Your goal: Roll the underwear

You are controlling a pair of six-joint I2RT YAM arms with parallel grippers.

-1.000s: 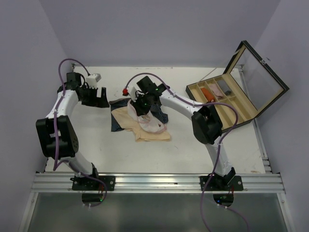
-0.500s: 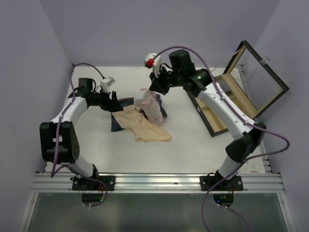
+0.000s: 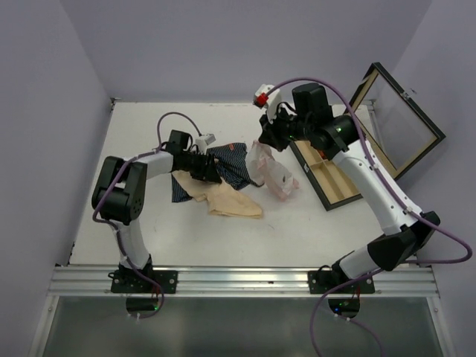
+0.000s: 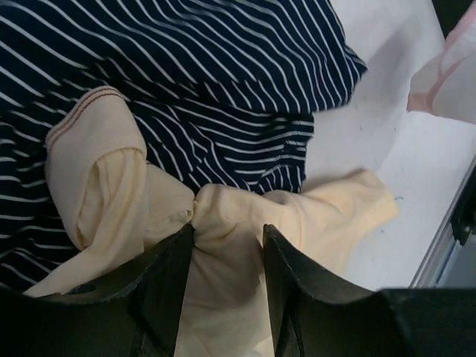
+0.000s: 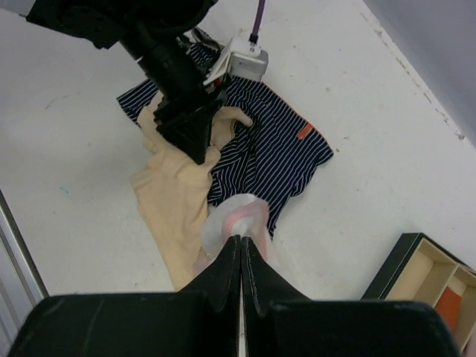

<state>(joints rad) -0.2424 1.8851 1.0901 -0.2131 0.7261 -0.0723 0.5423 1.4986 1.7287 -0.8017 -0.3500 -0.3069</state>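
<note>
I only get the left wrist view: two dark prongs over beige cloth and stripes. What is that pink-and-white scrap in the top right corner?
Observer: A small pink-and-white garment, dangling from the right end effector, which is pinched shut on its top.
Operator: Is the striped thing just a rag?
Observer: No, it is a navy striped garment, and the right wrist view shows a small orange tag near one edge.
Operator: Anything else around?
Observer: A compartmented wooden box sits to the right of the clothes, its glass lid propped open.
</note>
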